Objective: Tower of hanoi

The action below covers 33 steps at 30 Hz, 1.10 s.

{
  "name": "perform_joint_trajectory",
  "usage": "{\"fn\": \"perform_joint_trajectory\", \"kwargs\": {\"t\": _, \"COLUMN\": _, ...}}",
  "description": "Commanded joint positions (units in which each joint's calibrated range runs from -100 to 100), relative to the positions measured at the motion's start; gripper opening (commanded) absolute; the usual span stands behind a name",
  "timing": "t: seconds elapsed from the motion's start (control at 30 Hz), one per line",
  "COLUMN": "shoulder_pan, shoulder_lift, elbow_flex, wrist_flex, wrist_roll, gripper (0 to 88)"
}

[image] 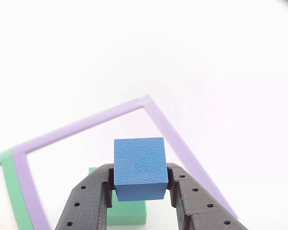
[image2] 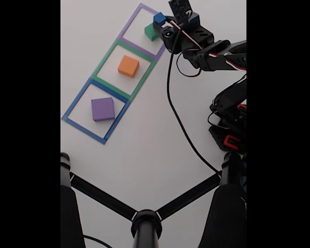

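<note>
In the fixed view, three taped squares run in a diagonal row on the white counter. Nearest and leftmost, the blue outline holds the flat purple block. The green outline in the middle holds the orange block. In the far purple outline sits the green cube. Just above it the tool grips the small matte blue cube between its dark fingers, lifted clear over the green one. To the right, the arm trails a black cable. Black tripod legs cross the near edge.
</note>
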Motion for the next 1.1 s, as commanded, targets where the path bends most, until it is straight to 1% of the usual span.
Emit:
{"fn": "perform_joint_trajectory", "kwargs": {"t": 0.0, "shoulder_pan": -2.0, "shoulder_lift": 1.8, "elbow_flex": -0.9, "wrist_flex": -4.3, "wrist_roll": 0.2, "gripper": 5.5}}
{"fn": "perform_joint_trajectory", "kwargs": {"t": 0.27, "shoulder_pan": -2.6, "shoulder_lift": 6.9, "elbow_flex": -2.4, "wrist_flex": -8.2, "wrist_roll": 0.2, "gripper": 5.6}}
{"fn": "perform_joint_trajectory", "kwargs": {"t": 0.93, "shoulder_pan": -3.2, "shoulder_lift": 10.3, "elbow_flex": -3.6, "wrist_flex": -11.2, "wrist_roll": 0.2, "gripper": 6.4}}
{"fn": "perform_joint_trajectory", "kwargs": {"t": 1.07, "shoulder_pan": -3.0, "shoulder_lift": 10.6, "elbow_flex": -3.6, "wrist_flex": -11.6, "wrist_roll": 0.2, "gripper": 9.6}}
